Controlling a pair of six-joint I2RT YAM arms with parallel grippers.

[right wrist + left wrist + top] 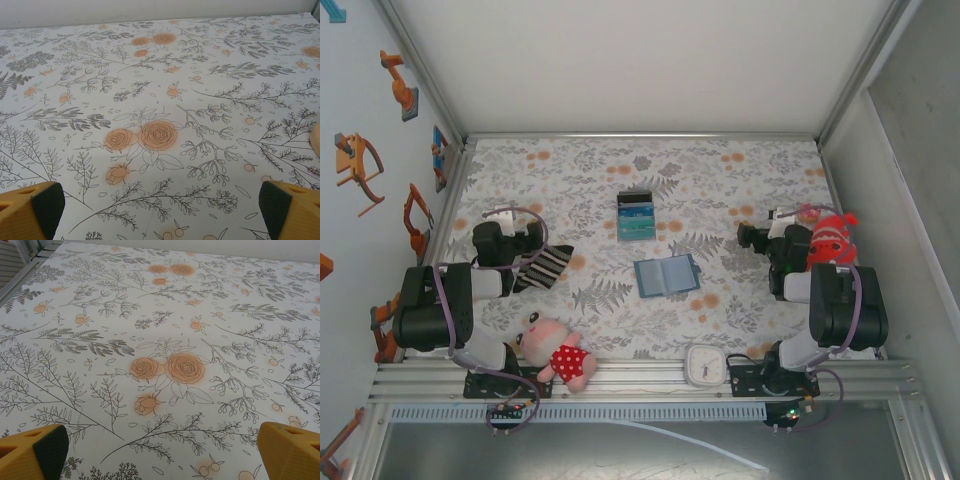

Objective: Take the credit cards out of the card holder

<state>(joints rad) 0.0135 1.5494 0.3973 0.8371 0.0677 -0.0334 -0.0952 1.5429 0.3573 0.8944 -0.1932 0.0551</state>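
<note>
- Flowered table [750, 170] — my two arms sit at its sides, well apart from the work.
- Left gripper [160, 452] and right gripper [160, 210]: jaws wide, holding nothing, bare cloth beneath.
- Card holder [667, 275] lies open mid-table; its panels look empty.
- Credit cards [637, 215] are fanned just beyond it — I judge removal done; next I'd only check the pockets for a straggler.

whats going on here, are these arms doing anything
Nothing is held right now. Both arms sit at the sides of the table, with the left hand and right hand open above the floral tablecloth. The card holder lies open mid-table. The credit cards lie in an overlapping row just beyond it, outside it.
</note>
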